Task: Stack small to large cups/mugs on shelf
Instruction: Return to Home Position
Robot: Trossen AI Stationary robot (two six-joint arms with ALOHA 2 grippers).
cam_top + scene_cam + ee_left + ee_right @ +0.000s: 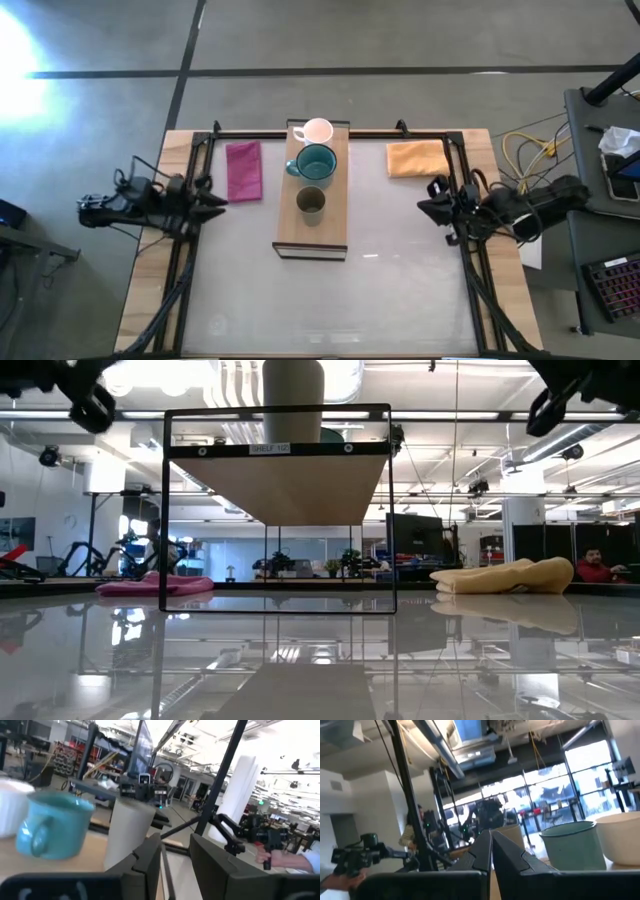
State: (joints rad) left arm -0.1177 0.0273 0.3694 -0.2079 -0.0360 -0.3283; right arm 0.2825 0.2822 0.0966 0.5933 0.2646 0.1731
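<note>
The light-wood shelf [312,225] stands raised at the table's middle. On it, in a row from far to near, stand the white mug [316,131], the teal mug [316,163] and the olive-brown cup [311,203], each upright on its base. My left gripper [218,202] hovers at the table's left edge, open and empty, pointing at the shelf; its wrist view shows the teal mug [50,827] and the cup [127,837] ahead. My right gripper [428,207] hovers at the right edge, shut and empty; its wrist view shows the teal mug [570,845] and white mug [620,837].
A pink cloth [243,170] lies left of the shelf and an orange cloth [416,158] lies at the far right. A black frame [300,133] runs along the table's far and side edges. The near half of the glossy table [330,300] is bare. People show in the room behind [595,565].
</note>
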